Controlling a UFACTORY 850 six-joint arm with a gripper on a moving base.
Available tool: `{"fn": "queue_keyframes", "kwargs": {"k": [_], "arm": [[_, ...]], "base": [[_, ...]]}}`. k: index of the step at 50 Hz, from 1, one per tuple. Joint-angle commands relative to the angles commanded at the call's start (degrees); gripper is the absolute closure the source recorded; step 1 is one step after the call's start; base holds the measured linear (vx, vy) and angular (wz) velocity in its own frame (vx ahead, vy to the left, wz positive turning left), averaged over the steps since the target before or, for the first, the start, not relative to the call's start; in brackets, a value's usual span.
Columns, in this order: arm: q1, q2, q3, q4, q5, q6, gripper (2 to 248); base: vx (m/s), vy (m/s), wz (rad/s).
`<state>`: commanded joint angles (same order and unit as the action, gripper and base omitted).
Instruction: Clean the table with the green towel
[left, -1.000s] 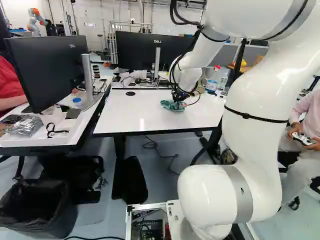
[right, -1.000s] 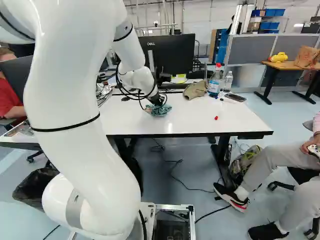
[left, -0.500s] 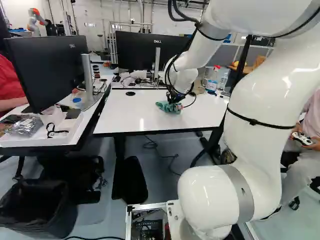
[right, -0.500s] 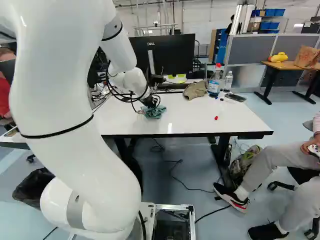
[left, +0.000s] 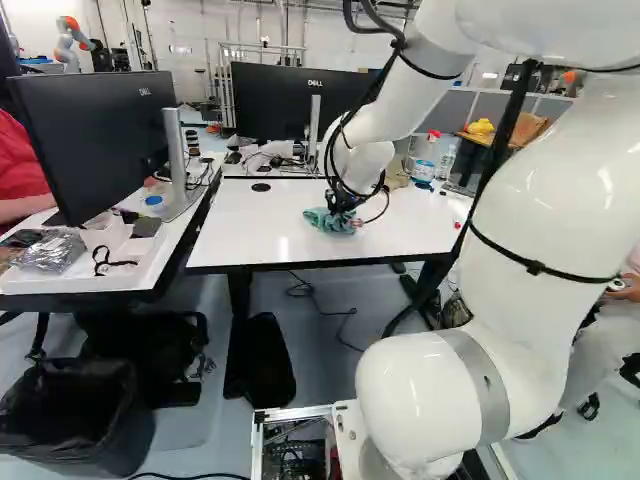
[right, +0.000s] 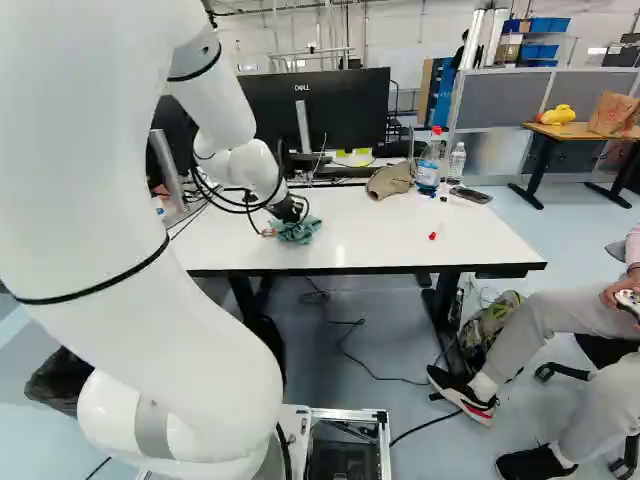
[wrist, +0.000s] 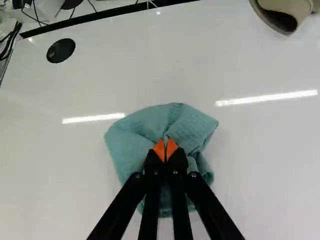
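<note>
Now farther from beige cap (right: 390, 181): green towel (wrist: 142, 122), one, bunched on white table (right: 430, 240), clamped in your gripper (wrist: 165, 149) and dragged along with it; wiping stroke under way, you may judge; next, likely yours: return pass toward cap, towel kept pressed down

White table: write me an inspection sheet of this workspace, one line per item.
Surface: white table, round black disc near its far edge; stains or spills, nothing seen.
Job's things: green towel, bunched on the tabletop.
Clutter: tan cap, red-capped bottle, clear bottle, dark flat object, small red piece, all on the table.
Gripper: the gripper is shut on the towel, orange pads together.
Cables: some run along the arm; a black cable lies on the floor.
Surroundings: black monitor beyond the table; lined bin at the left of the left base view.
</note>
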<state>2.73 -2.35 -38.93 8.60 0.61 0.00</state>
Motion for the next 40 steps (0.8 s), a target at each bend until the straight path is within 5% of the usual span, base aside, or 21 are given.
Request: {"fn": "queue_keyframes", "kwargs": {"k": [26,40], "arm": [[1.08,4.03,2.21,0.00,0.00,0.00,225],[3.61,6.01,2.32,0.00,0.00,0.00,225]], "base": [[0.000,0.000,0.000],[0.000,0.000,0.000]]}}
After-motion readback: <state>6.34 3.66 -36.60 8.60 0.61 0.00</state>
